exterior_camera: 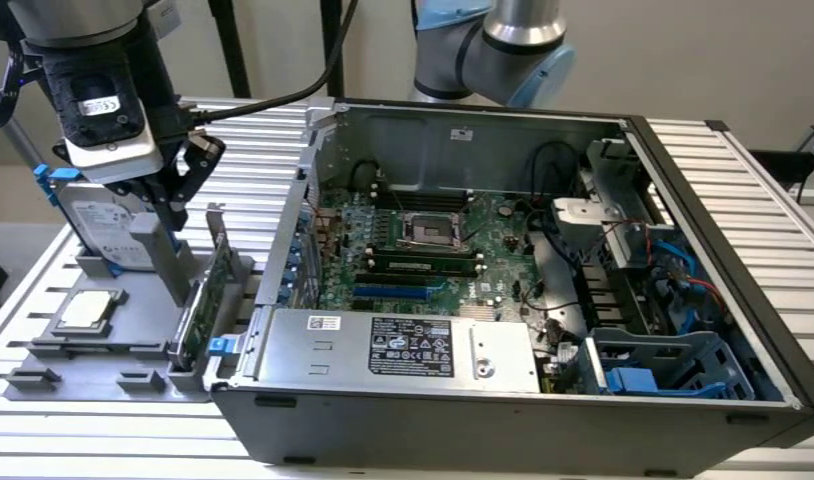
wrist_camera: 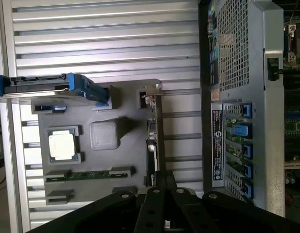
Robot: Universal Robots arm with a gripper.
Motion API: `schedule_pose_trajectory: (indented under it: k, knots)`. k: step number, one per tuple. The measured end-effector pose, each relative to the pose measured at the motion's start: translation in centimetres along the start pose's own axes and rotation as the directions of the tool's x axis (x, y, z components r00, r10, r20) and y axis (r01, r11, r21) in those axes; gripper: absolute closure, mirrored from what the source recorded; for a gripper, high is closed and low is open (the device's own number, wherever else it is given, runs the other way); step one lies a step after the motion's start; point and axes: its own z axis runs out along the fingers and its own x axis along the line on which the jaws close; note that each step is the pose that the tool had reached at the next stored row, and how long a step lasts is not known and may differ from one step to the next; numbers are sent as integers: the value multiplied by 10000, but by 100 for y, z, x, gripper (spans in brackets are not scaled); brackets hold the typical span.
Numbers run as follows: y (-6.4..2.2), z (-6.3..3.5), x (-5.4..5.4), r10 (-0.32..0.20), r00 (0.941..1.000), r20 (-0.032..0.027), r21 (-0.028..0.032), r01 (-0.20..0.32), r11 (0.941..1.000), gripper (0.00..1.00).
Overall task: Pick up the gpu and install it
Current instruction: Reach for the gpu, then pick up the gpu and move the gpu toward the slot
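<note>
Exterior view.
A: The graphics card (exterior_camera: 198, 305) stands on edge in a slot of the grey holder (exterior_camera: 60, 350), just beside the open computer case (exterior_camera: 514, 420) on the exterior view's left. It is not installed yet.
B: Why on edge?
A: My guess is that the slot props it so the thin upper edge faces up, ready for a pinch. The gripper (exterior_camera: 171, 215) hangs over the holder, near the card. It looks apart from the card. It is closed.
B: Materials, from the wrist view?
A: The card reads as a thin dark blade with a silvery metal bracket (wrist_camera: 152, 90) at one end. The holder is dull moulded plastic, and the gripper is matt black. Also slotted in are a hard drive (wrist_camera: 43, 87) with blue rails and a square shiny chip (wrist_camera: 61, 145). The table (wrist_camera: 91, 39) is ribbed aluminium slats.
</note>
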Motion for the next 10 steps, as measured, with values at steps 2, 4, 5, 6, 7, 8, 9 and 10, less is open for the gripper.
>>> schedule_pose_trajectory:
  k: [2,4,5,6,7,8,9,10]
  knots:
    - [0,0,0,0,10000,0,0,0,10000,89]
    - [0,0,0,0,10000,0,0,0,10000,89]
    - [0,0,0,0,10000,0,0,0,10000,89]
    - [0,0,0,1,10000,0,0,-1,10000,89]
    - [0,0,0,0,10000,0,0,0,10000,89]
    - [0,0,0,0,10000,1,0,0,10000,89]
    - [0,0,0,1,10000,0,0,-1,10000,88]
    - [-1,0,1,-1,10000,-1,1,1,10000,82]
